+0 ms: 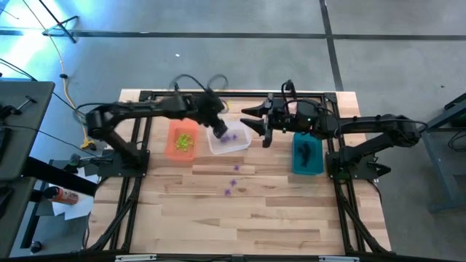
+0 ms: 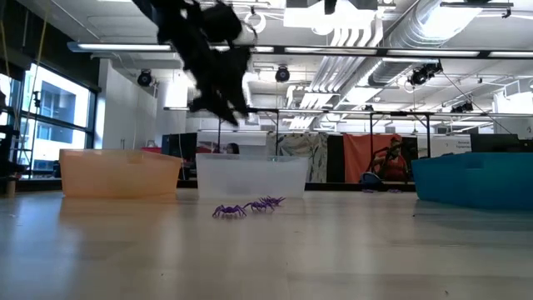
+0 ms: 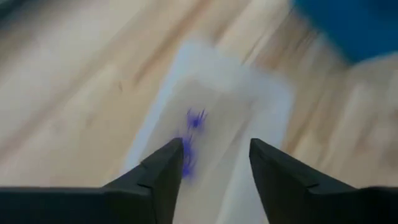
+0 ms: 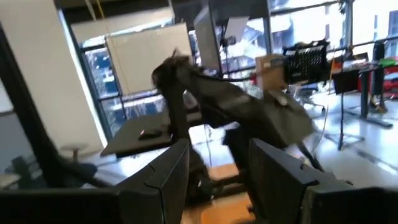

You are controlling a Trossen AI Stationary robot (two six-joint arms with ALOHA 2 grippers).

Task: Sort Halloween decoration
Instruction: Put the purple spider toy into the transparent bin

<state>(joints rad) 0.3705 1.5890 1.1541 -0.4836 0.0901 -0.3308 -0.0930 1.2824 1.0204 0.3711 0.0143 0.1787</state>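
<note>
My left gripper [image 1: 218,129] [image 3: 216,155] hangs open over the clear bin [image 1: 231,138] [image 3: 249,106], slanting down, with nothing between its fingers. Purple spidery trinkets [image 3: 194,120] show inside that bin, below the fingers. More purple trinkets [image 1: 234,167] [image 2: 229,210] lie loose on the wooden table in front of the bins. The orange bin [image 1: 182,142] holds yellow-green trinkets and the teal bin [image 1: 307,155] holds black ones. My right gripper [image 1: 253,124] [image 4: 219,162] waits open, raised and level, between the clear and teal bins.
The three bins stand in a row at the table's far side: orange [image 2: 121,173], clear [image 2: 250,177], teal [image 2: 475,179]. A black frame [image 1: 142,145] runs along the table's sides. The near half of the table [image 1: 240,225] is bare wood.
</note>
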